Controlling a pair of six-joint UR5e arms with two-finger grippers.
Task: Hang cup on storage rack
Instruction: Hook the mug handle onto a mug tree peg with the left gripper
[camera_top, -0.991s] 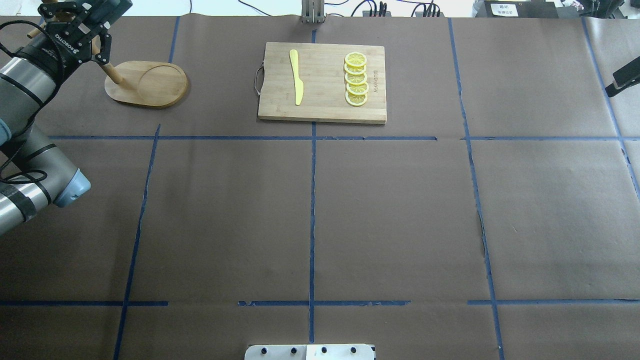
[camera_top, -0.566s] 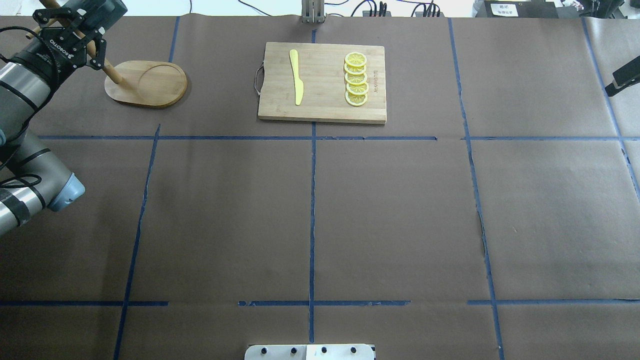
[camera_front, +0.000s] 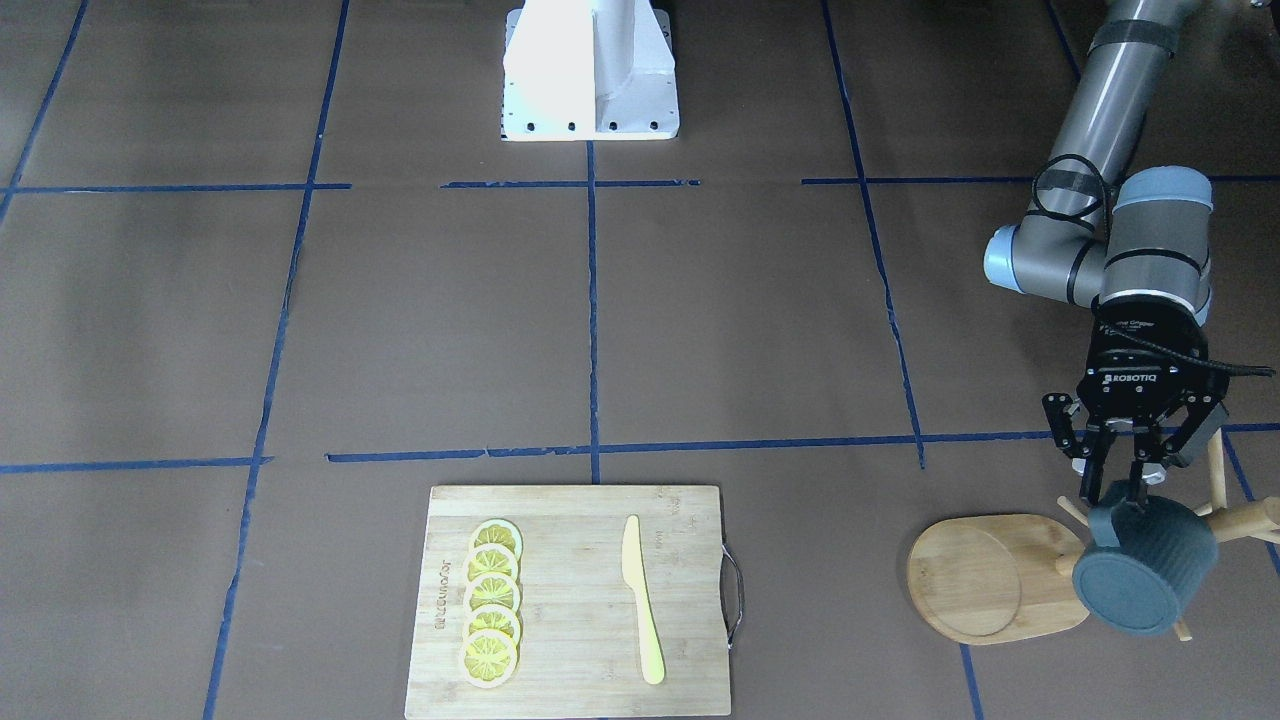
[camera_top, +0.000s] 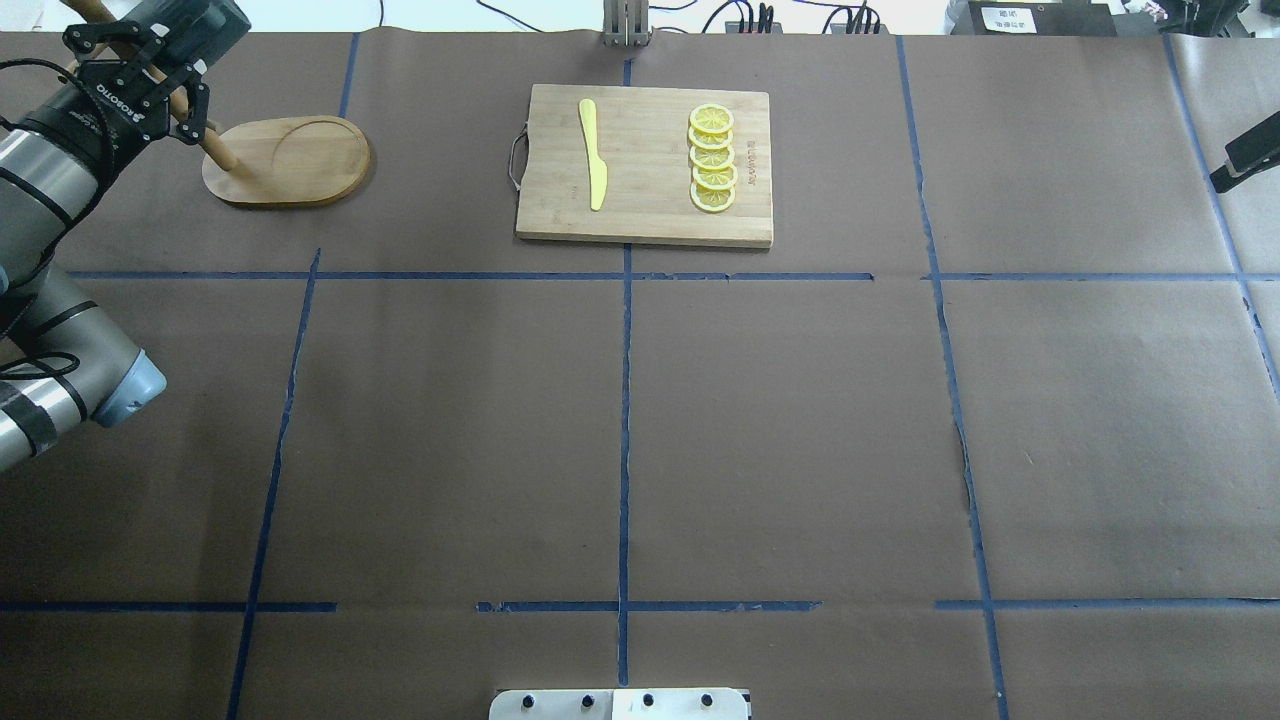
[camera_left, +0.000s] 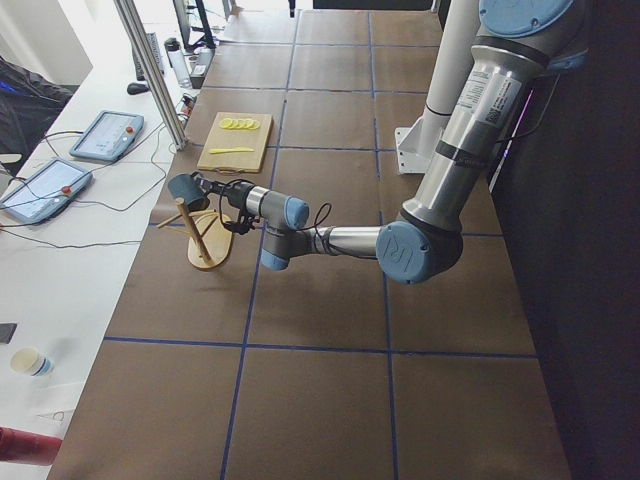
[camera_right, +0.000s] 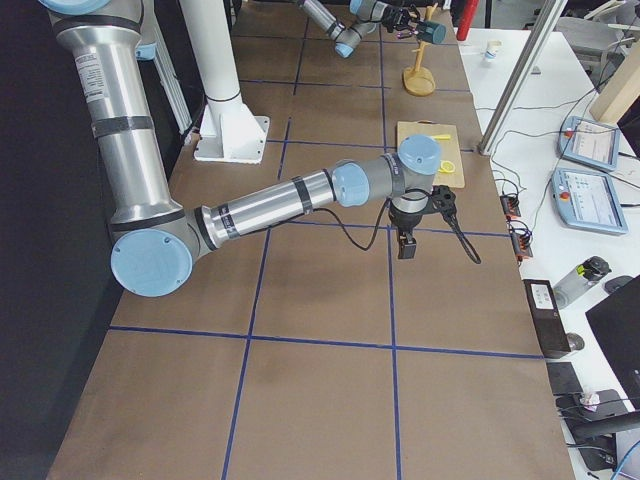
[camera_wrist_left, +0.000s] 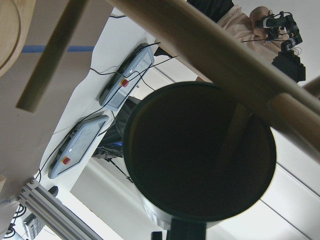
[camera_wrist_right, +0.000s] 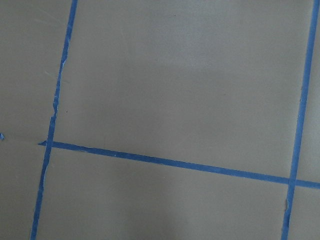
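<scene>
My left gripper (camera_front: 1128, 487) grips the handle of the dark teal ribbed cup (camera_front: 1145, 568) and holds it on its side against the wooden storage rack (camera_front: 985, 575), among its thin pegs (camera_front: 1245, 520). The cup's flat bottom faces the front camera. In the overhead view the gripper (camera_top: 150, 75) sits over the rack's post (camera_top: 215, 150), beside the oval base (camera_top: 295, 160). The left wrist view shows the cup's dark mouth (camera_wrist_left: 200, 150) with a peg (camera_wrist_left: 210, 55) crossing close in front. My right gripper (camera_right: 408, 240) hovers over bare table, wide open.
A bamboo cutting board (camera_top: 650, 215) with a yellow knife (camera_top: 593, 155) and several lemon slices (camera_top: 712, 158) lies at the far middle of the table. The robot's white base (camera_front: 590, 70) stands at the near edge. Tablets and cables lie beyond the table's far edge.
My left gripper has moved only slightly with the cup. The rack's base has shifted slightly left and now looks flatter, as if tilted.
</scene>
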